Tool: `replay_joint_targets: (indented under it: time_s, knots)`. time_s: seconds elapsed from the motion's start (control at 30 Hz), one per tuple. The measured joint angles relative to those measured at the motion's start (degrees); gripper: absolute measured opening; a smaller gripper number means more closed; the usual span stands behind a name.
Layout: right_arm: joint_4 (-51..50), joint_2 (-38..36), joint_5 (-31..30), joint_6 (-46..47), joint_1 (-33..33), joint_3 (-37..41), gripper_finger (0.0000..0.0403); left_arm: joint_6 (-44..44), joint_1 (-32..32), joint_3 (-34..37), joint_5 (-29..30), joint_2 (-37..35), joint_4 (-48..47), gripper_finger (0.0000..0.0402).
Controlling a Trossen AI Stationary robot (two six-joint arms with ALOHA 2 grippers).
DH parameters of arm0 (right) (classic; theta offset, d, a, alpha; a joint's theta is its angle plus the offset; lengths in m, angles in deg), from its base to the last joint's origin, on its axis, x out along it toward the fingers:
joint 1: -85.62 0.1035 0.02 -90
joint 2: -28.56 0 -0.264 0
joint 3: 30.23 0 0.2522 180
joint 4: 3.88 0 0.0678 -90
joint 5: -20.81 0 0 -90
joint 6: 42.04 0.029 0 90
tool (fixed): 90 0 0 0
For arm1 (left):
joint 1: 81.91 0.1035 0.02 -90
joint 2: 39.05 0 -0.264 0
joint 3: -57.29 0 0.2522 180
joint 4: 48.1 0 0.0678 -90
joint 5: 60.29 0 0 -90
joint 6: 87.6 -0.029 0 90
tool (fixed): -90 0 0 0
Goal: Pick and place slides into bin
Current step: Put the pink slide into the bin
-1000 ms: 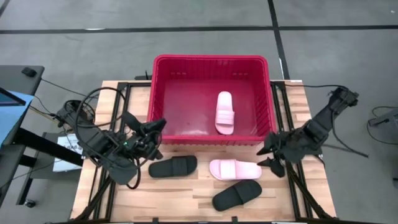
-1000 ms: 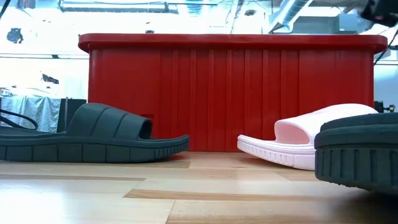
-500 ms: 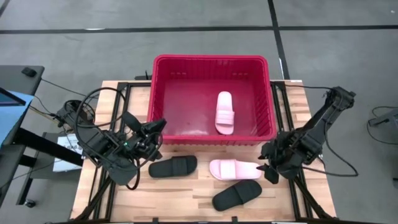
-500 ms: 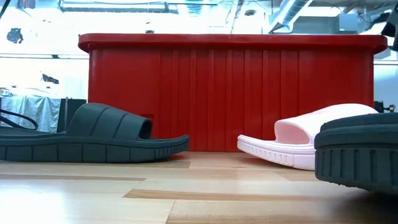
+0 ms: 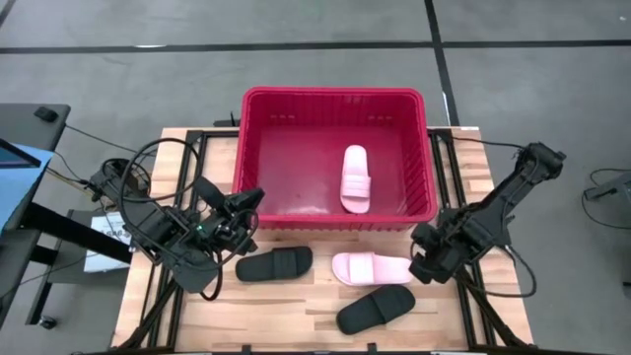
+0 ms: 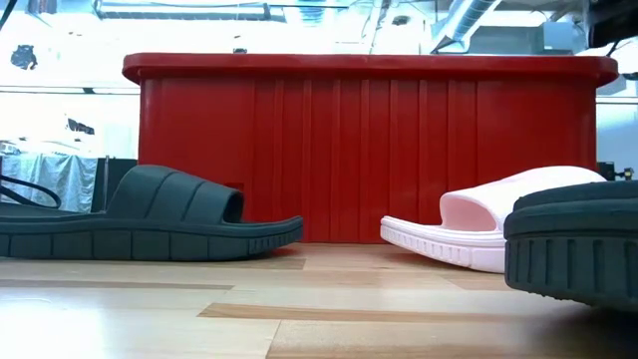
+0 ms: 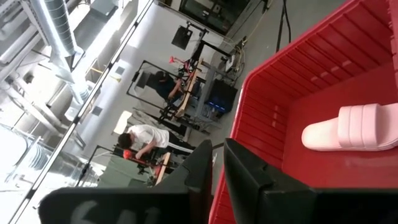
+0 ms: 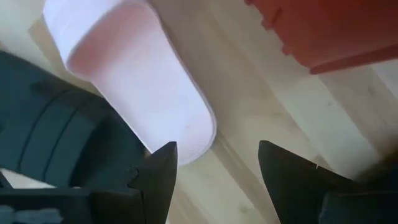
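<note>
Left gripper [image 5: 248, 204] sits closed, empty, by the bin's [image 5: 333, 96] front-left corner; its wrist view alone shows a person [image 7: 142, 138] in the room beyond. One pink slide [image 5: 356, 178] lies in the bin; a black slide [image 5: 274, 263], pink slide [image 5: 372, 268] and second black slide [image 5: 376, 309] lie on the table [image 5: 276, 316]. Right gripper [image 5: 418, 266] is open at the pink slide's end, seen close only in its wrist view.

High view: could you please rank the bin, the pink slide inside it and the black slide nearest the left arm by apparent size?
1. Bin, largest by far.
2. Black slide.
3. Pink slide, only slightly smaller-looking.
</note>
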Motion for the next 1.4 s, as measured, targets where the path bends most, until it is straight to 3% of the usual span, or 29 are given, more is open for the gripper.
replay_joint_targets:
  time_s: [0.63,1.03,1.4]
  knots:
    - [5.2,12.1,3.4,22.0,5.7,0.0,0.0216,-3.7,0.0,0.0,0.0,0.0,0.0,0.0034]
    - [11.2,22.7,3.6,22.7,2.9,-0.1,0.0216,-7.5,-0.9,0.0,-0.1,0.0,0.0,0.0034]
    - [12.4,24.4,4.8,24.8,2.7,-0.1,0.0216,-10.5,-1.3,0.0,-3.1,0.0,0.0,0.0034]
